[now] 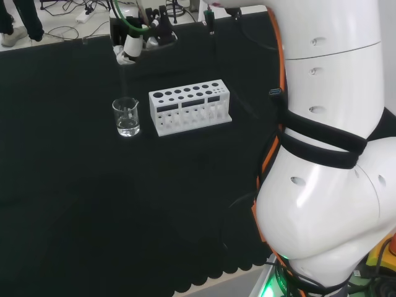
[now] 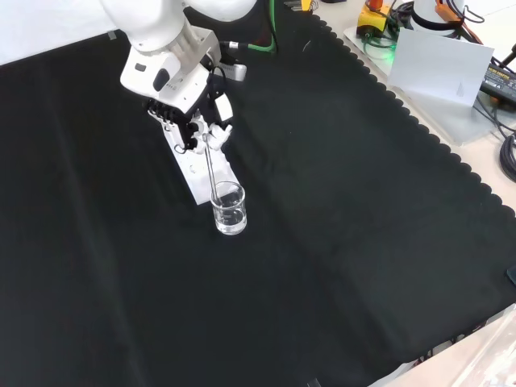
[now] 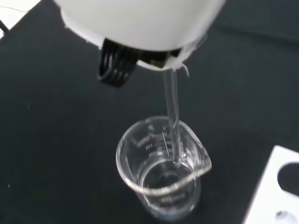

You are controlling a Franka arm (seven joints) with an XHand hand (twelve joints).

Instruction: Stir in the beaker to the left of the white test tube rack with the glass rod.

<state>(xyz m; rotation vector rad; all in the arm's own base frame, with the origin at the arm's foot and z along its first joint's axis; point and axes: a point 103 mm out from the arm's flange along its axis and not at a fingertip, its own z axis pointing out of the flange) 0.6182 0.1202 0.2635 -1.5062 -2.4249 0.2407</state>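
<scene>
stirring looks to be the step in hand: the glass rod [image 3: 173, 116] hangs nearly upright from the hand [image 2: 193, 121], its lower end inside the beaker [image 1: 125, 117], apparently close to the inner wall in the wrist view. in the head view the beaker stands on the black worktop [image 2: 363, 226] just left of the white test tube rack [image 1: 189, 106]. fingers [image 2: 218, 133] are curled, pinching the rod's upper end. next, i judge, the hand should circle the rod gently within the glass, keeping it off the wall so the beaker doesn't tip.
</scene>
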